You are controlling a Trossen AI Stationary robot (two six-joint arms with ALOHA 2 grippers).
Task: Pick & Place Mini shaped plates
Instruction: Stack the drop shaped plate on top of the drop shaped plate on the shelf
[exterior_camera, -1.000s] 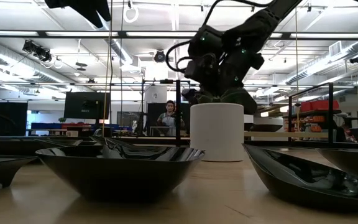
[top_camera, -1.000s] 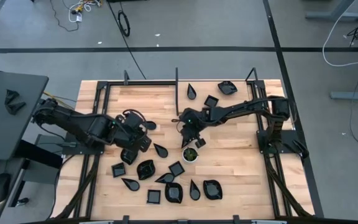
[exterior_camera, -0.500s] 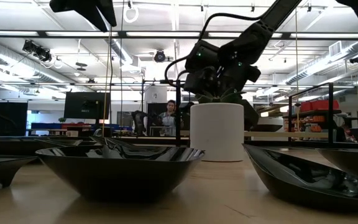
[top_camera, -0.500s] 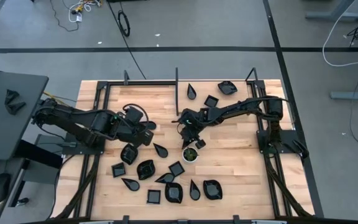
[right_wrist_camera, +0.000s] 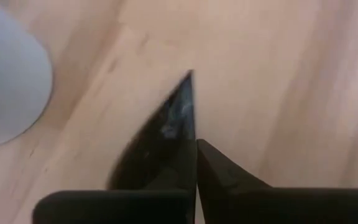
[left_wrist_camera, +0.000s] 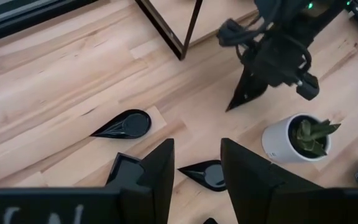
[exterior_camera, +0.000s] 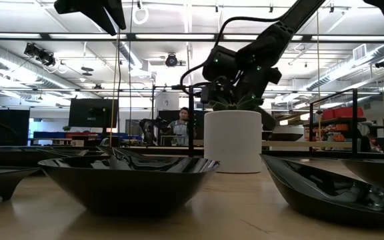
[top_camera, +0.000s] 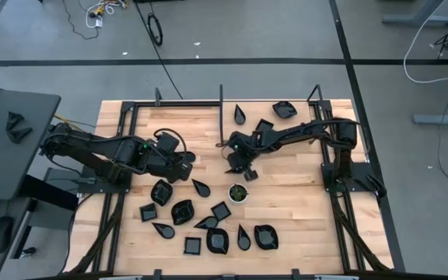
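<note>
Since 1 second earlier, the right hand (top_camera: 238,161) has pulled back from the white pot (top_camera: 238,193) and closed on a teardrop plate (left_wrist_camera: 248,88), which still lies on the bench (top_camera: 286,187). The left hand (top_camera: 183,165) hovers partly open, empty, above the scattered plates (top_camera: 201,225).

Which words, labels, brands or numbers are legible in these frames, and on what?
No text can be read in full.
White lettering on the body of the left gripper, left wrist view: cut off at the picture's edge, unreadable.
Anything posted in the room beyond the table, low view: too small to read.
</note>
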